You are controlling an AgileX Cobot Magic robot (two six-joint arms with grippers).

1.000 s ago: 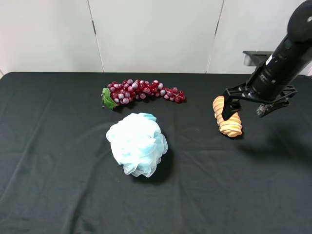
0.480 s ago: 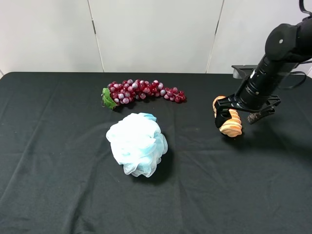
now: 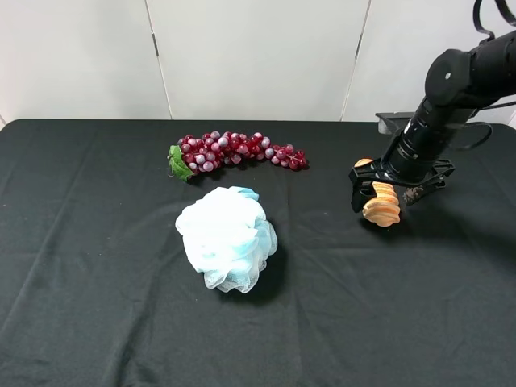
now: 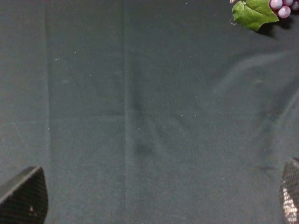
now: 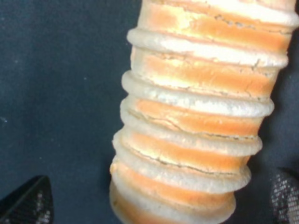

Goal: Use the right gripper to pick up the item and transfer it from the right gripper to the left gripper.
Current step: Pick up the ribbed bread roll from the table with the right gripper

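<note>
Black tablecloth fills left wrist view, bread roll the right.

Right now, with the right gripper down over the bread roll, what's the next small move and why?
Probably close the right gripper: its fingers sit either side of the bread roll with a gap showing, so it isn't gripped yet.

High camera overlooks the table; 2 wrist cameras (very close) face it.

Black-clothed table before white panelled wall
</note>
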